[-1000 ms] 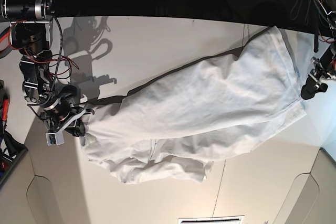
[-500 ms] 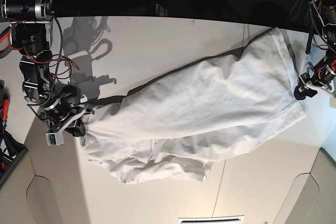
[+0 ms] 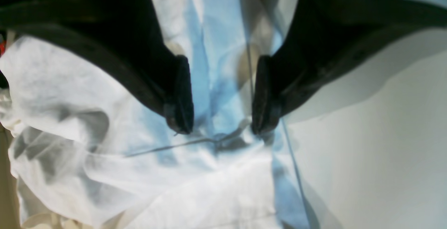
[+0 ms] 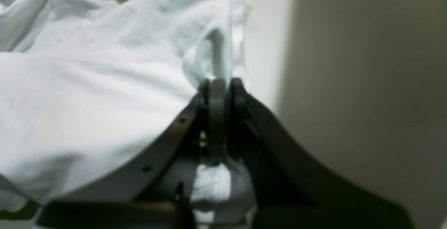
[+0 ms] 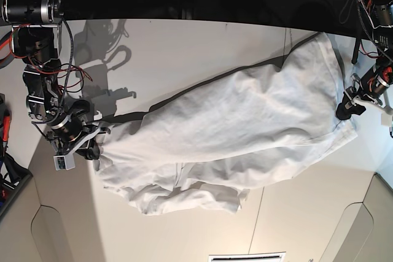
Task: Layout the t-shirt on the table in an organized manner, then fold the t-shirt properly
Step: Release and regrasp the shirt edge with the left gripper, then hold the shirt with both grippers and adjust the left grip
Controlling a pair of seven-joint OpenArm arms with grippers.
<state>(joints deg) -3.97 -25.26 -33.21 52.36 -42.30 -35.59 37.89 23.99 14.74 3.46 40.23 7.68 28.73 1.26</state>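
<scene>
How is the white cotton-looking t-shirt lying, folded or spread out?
Partly folded: the plain white cloth t-shirt lies doubled over, one layer's edge crossing another, its lower part bunched.

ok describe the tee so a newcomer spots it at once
Across the wide smooth white tabletop, between the two black robot arms, lies the wrinkled white cotton-like t-shirt. Unlike the flat, hard surface beneath, it is soft, creased and ragged-edged.
</scene>
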